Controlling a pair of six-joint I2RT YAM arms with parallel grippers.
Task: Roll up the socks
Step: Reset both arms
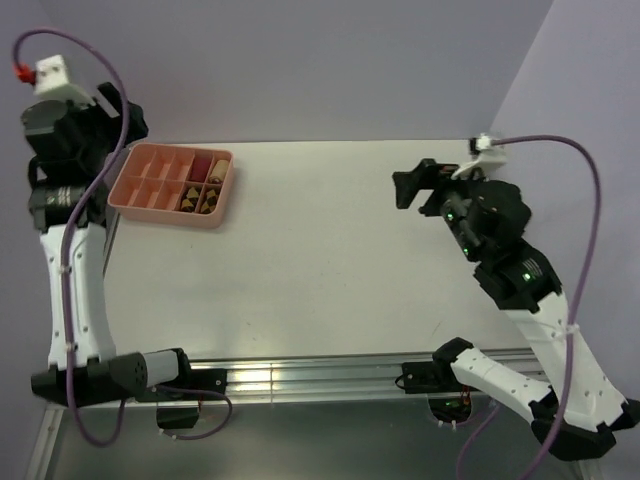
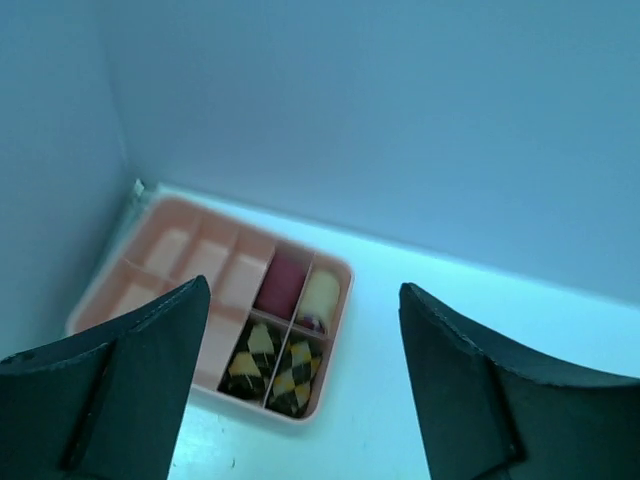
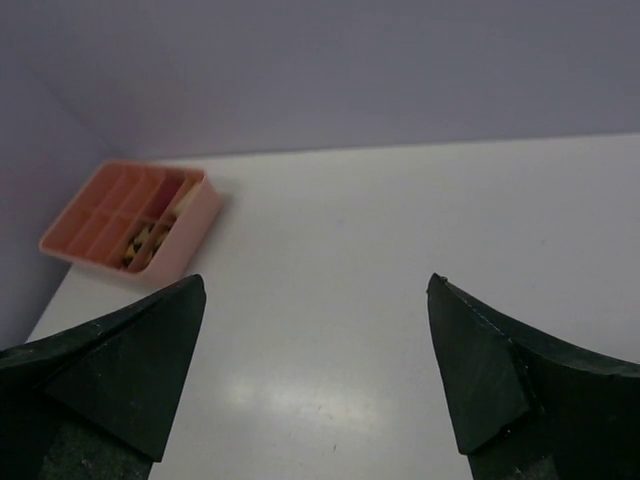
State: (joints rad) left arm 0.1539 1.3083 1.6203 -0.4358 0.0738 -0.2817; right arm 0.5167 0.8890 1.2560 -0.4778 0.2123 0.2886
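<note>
The socks [image 2: 250, 360] are dark brown with a tan-orange argyle pattern. They lie rolled in the two near-right compartments of a pink tray [image 2: 340, 330], one roll per compartment, the second [image 2: 293, 372] beside the first. From above, the socks [image 1: 200, 198] sit in the tray [image 1: 165, 218] at the table's back left. My left gripper [image 2: 302, 290] hangs open above the tray with nothing between its fingers; in the top view it [image 1: 128, 125] is just left of the tray. My right gripper [image 1: 405, 188] is open and empty at the right; its own view [image 3: 315, 281] shows the socks [image 3: 145, 245] far off.
A reddish roll [image 2: 283, 283] and a beige roll [image 2: 322, 292] fill the two compartments behind the socks. The tray's other compartments hold nothing. The white table [image 1: 330, 250] meets purple walls at the back and both sides. A metal rail [image 1: 300, 375] runs along the near edge.
</note>
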